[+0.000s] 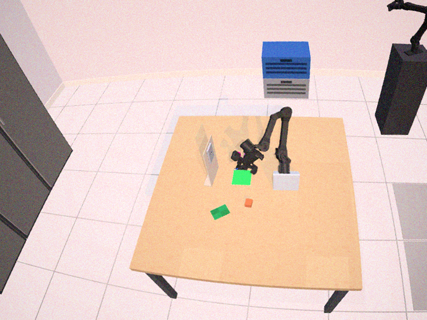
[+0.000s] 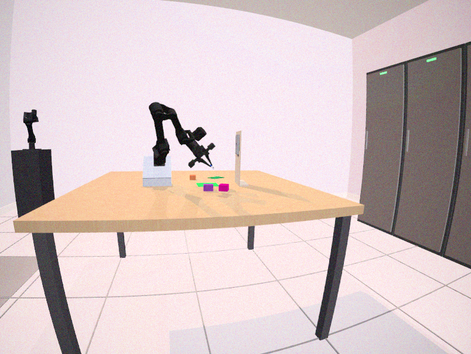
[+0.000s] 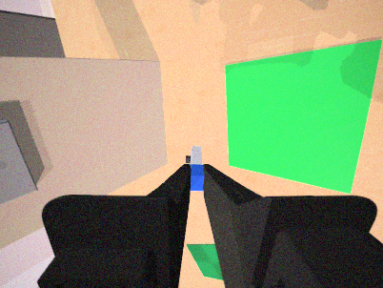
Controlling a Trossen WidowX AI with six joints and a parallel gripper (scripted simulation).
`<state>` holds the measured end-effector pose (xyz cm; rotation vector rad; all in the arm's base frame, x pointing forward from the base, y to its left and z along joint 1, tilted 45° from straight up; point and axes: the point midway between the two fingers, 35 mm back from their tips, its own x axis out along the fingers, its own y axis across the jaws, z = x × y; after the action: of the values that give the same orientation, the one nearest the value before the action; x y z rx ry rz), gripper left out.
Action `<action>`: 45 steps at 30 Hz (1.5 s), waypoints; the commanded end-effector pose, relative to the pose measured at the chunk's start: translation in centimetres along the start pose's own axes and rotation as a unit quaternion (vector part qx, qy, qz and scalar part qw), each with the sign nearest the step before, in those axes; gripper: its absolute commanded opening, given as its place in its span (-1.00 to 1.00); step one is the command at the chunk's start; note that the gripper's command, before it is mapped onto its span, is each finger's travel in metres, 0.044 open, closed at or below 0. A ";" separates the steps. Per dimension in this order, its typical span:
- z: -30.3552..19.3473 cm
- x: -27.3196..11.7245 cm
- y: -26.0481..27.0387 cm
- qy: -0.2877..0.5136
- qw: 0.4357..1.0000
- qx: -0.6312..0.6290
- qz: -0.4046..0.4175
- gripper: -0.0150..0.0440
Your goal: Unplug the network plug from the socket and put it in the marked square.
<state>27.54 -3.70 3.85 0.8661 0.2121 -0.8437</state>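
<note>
Plug (image 3: 195,168) beside marked square (image 3: 295,114) edge

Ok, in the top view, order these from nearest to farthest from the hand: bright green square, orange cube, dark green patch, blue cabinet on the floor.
From the hand, holding the plug:
1. Bright green square, just below it.
2. Orange cube, further toward the table's near edge.
3. Dark green patch, beside the cube, further out.
4. Blue cabinet, off the table by the wall.

High oblique top view, low table-level exterior, close downward wrist; table (image 1: 259,242) shared.
</note>
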 end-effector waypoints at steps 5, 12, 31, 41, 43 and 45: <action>1.2 0.5 -2.5 -0.052 0.997 0.008 -0.063 -0.49; 1.2 0.8 -2.7 -0.052 0.997 0.008 -0.063 -0.49; 1.1 2.2 -3.7 -0.050 0.997 0.009 -0.065 -0.49; 1.1 2.8 -4.2 -0.050 0.997 0.009 -0.066 -0.49; 1.1 3.0 -4.3 -0.050 0.997 0.009 -0.066 -0.49; 1.1 3.1 -4.4 -0.050 0.997 0.009 -0.066 -0.49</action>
<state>26.54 -7.62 1.03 0.8412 0.1609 -1.0071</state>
